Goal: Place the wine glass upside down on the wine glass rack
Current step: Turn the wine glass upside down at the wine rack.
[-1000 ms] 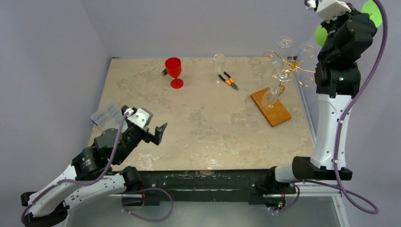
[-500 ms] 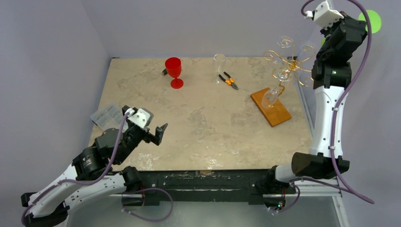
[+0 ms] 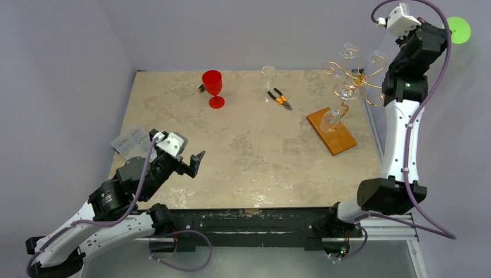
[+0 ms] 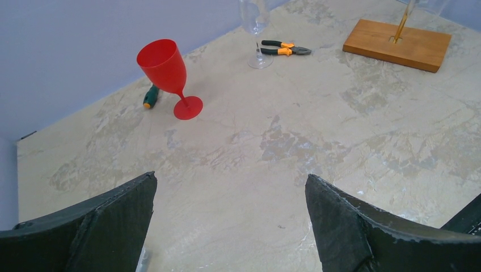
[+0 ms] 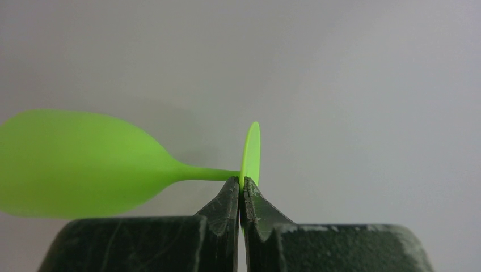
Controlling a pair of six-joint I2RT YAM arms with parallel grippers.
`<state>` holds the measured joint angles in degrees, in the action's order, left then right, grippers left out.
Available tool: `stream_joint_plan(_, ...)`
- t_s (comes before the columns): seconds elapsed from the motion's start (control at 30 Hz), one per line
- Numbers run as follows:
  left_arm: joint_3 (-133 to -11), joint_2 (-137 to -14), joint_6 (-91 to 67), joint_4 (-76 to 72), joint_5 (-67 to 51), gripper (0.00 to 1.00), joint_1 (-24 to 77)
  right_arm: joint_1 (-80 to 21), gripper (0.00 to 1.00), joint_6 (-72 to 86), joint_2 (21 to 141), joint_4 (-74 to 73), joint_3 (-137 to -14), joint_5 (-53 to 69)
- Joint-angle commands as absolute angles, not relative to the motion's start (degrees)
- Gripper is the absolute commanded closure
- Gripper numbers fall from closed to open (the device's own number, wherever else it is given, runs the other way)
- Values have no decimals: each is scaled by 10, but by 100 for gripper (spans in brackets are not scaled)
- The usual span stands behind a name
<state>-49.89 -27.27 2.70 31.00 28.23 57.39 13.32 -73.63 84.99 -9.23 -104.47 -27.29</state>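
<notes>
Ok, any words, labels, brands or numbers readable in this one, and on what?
None can be read. No print shows on the red goblet, the pliers, the wine glass rack or the green wine glass.

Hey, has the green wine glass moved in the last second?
Yes. The green wine glass has moved with the right gripper: its green now shows only on the right arm's far side.
</notes>
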Motion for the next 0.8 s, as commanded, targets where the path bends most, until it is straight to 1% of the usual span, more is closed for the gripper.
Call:
stream_joint_plan(0.0,-497,-274,36,294,274,0,571,137,100,-750,851,-52,-1034,-271)
stream_joint_plan(0.37,-496,-274,37,293,272,0,570,139,100,-762,869,-65,-999,-270)
stream_joint_plan(0.77,-494,-274,39,291,267,0,567,138,100,-760,859,-80,-942,-241)
